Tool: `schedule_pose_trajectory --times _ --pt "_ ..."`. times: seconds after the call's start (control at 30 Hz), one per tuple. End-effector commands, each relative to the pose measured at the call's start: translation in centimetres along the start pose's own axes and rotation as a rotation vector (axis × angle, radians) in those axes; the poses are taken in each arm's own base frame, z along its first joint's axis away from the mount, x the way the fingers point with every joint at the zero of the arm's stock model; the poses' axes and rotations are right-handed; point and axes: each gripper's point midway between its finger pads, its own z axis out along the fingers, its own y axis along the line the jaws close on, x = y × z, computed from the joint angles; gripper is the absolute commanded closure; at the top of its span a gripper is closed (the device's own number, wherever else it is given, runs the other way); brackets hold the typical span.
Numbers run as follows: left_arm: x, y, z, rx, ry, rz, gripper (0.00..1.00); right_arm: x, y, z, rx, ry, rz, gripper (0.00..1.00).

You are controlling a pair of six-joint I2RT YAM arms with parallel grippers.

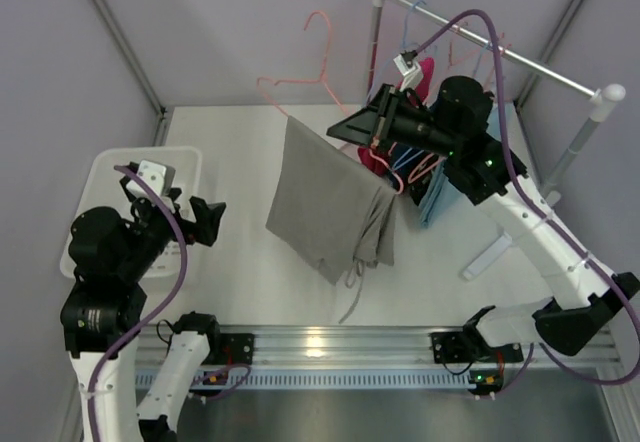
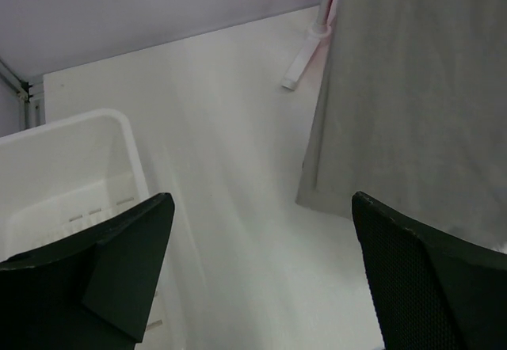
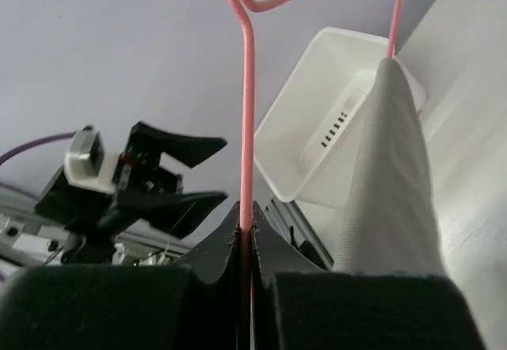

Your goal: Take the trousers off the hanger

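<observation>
The light grey trousers [image 1: 328, 202] hang folded over a pink wire hanger [image 1: 300, 90] above the table's middle. My right gripper [image 1: 350, 130] is shut on the hanger's wire [image 3: 246, 128] and holds it up in the air; the grey trousers [image 3: 392, 184] hang just below the jaws. The light sky-blue trousers [image 1: 435, 197] hang at the rack, mostly hidden behind my right arm. My left gripper [image 1: 208, 222] is open and empty, high at the left beside the bin, apart from the grey trousers [image 2: 420, 112].
A white bin [image 1: 100, 177] sits at the left, partly under my left arm; it also shows in the left wrist view [image 2: 71, 176]. A clothes rack [image 1: 500, 54] with other hangers stands at the back right, its foot [image 1: 488, 258] on the table.
</observation>
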Motion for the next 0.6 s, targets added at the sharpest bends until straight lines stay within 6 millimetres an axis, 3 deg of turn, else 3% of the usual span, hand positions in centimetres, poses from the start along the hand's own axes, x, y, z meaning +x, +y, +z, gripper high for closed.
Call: schedule_pose_trajectory --times 0.0,0.1,0.17,0.33,0.43,0.53,0.57 --pt "1.3 -2.0 0.3 0.137 0.096 0.024 0.02 -2.4 1.3 1.5 0.033 -0.104 0.025 1.0" --pt "1.6 -2.3 1.0 0.175 0.099 0.034 0.02 -1.6 -1.0 4.2 0.094 -0.076 0.068 1.0" --pt "1.9 -2.4 1.5 0.186 0.088 0.03 0.01 -1.9 -0.8 5.0 0.091 -0.086 0.075 1.0" --pt "-0.4 -2.5 3.4 0.205 -0.068 0.012 0.01 -2.1 -1.8 8.4 0.101 -0.069 0.105 1.0" --pt "-1.8 -4.4 4.1 0.322 -0.169 -0.04 0.01 -3.2 -0.6 9.7 0.074 -0.095 0.094 1.0" --pt "-1.7 -5.7 4.8 0.421 -0.205 -0.07 0.01 -2.9 -0.1 11.0 0.052 -0.086 0.094 1.0" --pt "-2.5 -5.9 5.1 0.442 -0.239 -0.079 0.01 -3.0 0.6 11.3 0.032 -0.091 0.086 1.0"
